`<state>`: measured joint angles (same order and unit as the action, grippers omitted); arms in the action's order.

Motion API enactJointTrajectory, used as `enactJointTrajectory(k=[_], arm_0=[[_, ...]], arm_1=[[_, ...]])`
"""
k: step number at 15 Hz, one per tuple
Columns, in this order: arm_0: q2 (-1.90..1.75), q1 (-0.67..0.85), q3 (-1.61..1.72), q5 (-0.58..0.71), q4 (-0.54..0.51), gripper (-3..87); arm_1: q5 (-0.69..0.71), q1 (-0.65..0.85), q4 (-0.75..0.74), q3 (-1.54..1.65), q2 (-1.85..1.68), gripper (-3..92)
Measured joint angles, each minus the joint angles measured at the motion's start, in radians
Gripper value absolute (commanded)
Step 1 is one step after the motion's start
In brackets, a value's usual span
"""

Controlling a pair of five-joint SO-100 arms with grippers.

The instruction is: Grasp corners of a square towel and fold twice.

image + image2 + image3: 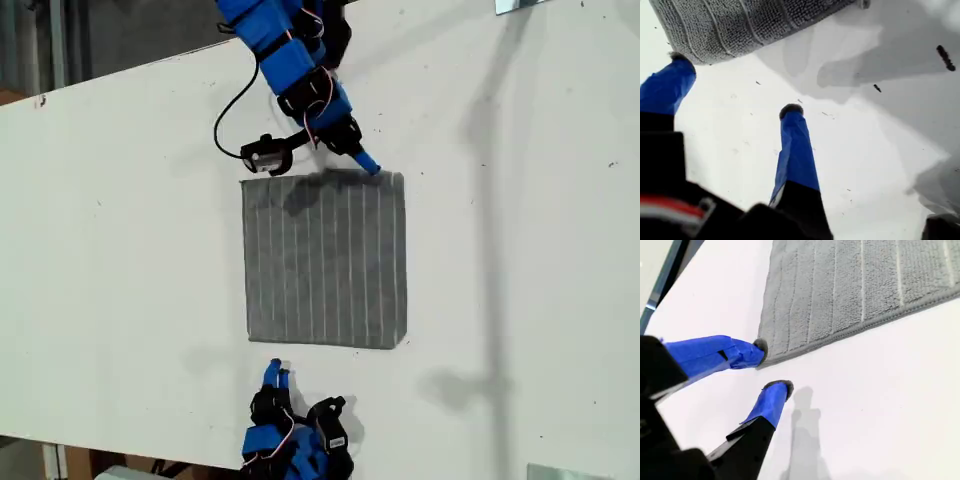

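Now the towel (325,262) is flanked on the white table (520,250): my first gripper (735,90) and my second gripper (775,367) are held open, empty.

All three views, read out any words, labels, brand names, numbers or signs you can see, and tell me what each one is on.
There is no readable text in any view.
The towel shows only pale stripes, no tag or label.
The white table carries only small dark specks.
My first gripper and my second gripper show plain blue and black parts with no print.
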<state>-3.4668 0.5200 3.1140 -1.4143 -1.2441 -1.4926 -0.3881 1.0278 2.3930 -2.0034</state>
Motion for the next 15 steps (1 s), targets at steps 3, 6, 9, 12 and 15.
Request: enactJointTrajectory(k=[3,6,9,12,15], arm_0=[[0.000,0.000,0.000,0.000,0.000,12.1],[0.000,0.000,0.000,0.000,0.000,12.0],[0.000,0.000,0.000,0.000,0.000,11.8],[0.000,0.000,0.000,0.000,0.000,11.4],[0.014,-0.043,-0.015,0.015,0.000,11.6]], arm_1=[[-0.032,-0.069,-0.118,-0.018,0.084,35.4],[-0.015,-0.063,-0.150,-0.189,0.318,35.6],[0.057,-0.012,-0.152,-0.330,0.488,21.6],[0.089,0.002,-0.137,-0.426,0.575,-0.1],[0.098,0.003,-0.077,-0.586,0.689,-0.1]])
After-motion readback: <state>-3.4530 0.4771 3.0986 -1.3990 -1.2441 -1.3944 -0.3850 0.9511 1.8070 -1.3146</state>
